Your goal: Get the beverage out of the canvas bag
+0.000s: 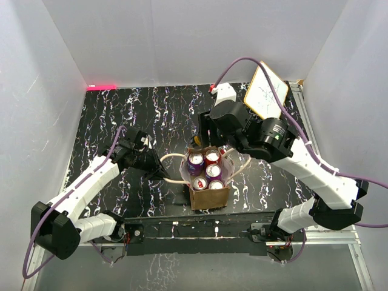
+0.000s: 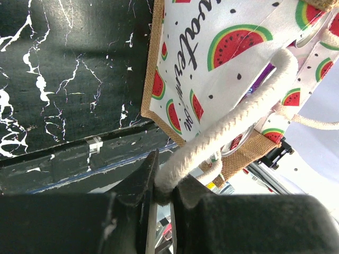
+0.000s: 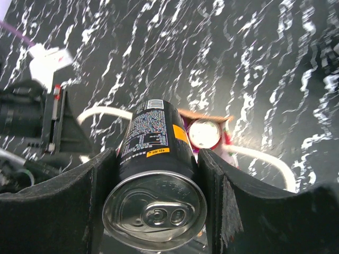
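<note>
On the table [image 1: 109, 115], the canvas bag [image 1: 209, 197] is anchored by the left gripper [image 2: 166, 186], jaws pinched on its rope handle [image 2: 238, 127], so that the black can [image 3: 153, 135], clamped above the bag's mouth between the jaws of the right gripper [image 3: 156, 161], can be drawn clear.

Top down; wrists close, sharing canvas bag [image 1: 209, 197]

Black marbled table [image 1: 121, 115] — white board [image 1: 264, 91] far right.
</note>
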### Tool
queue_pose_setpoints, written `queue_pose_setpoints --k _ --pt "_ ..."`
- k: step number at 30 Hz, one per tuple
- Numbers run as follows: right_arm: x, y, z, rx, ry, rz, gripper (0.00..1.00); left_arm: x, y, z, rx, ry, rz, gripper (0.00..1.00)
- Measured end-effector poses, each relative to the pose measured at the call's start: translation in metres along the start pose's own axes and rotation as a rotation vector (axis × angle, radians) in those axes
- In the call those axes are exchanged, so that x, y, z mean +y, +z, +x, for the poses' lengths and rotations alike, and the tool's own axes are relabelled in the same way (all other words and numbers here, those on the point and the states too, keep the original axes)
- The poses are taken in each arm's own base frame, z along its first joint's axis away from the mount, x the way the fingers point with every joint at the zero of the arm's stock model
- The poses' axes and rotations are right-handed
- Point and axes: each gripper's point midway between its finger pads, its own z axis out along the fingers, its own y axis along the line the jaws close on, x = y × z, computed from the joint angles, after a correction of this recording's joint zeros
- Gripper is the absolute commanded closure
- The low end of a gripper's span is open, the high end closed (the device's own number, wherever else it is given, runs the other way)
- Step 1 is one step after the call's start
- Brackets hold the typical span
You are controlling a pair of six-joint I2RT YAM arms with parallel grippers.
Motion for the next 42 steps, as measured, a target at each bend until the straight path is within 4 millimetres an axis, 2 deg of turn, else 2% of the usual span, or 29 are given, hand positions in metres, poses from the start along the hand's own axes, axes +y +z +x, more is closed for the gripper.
queue_pose_setpoints --k 3,6,10,12,17,23,27,33,38,42 --pt "-0.014 -0.003 -0.018 -0.065 -0.014 0.067 0.92 0.0 -0.001 0.0 0.006 0.014 -0.006 1.0" --pt "-0.034 0.004 -0.032 -0.089 -0.019 0.141 0.92 -0.001 -0.001 -0.001 0.013 0.031 -0.013 1.0" --pt "-0.089 0.035 -0.045 -0.069 0.025 0.276 0.92 -0.003 -0.001 -0.003 0.023 0.06 -0.021 1.0" --pt "-0.119 0.054 -0.044 -0.044 0.047 0.336 0.92 -0.003 -0.002 -0.004 0.029 0.075 -0.027 1.0" --pt "-0.183 0.089 -0.022 0.063 0.068 0.46 0.92 -0.007 -0.003 -0.008 0.047 0.116 -0.045 1.0" --pt "-0.234 0.13 0.016 0.178 0.111 0.514 0.92 -0.011 0.0 -0.015 0.081 0.162 -0.071 1.0" --pt "-0.264 0.149 0.046 0.256 0.164 0.531 0.92 -0.012 0.0 -0.017 0.101 0.192 -0.088 1.0" --pt "-0.296 0.166 0.065 0.296 0.213 0.563 0.92 -0.008 -0.002 -0.014 0.119 0.217 -0.1 1.0" --pt "-0.306 0.177 0.071 0.305 0.23 0.565 0.92 -0.013 -0.004 -0.018 0.131 0.238 -0.109 1.0" --pt "-0.312 0.189 0.083 0.337 0.24 0.565 0.92 -0.016 -0.003 -0.02 0.138 0.252 -0.113 1.0"
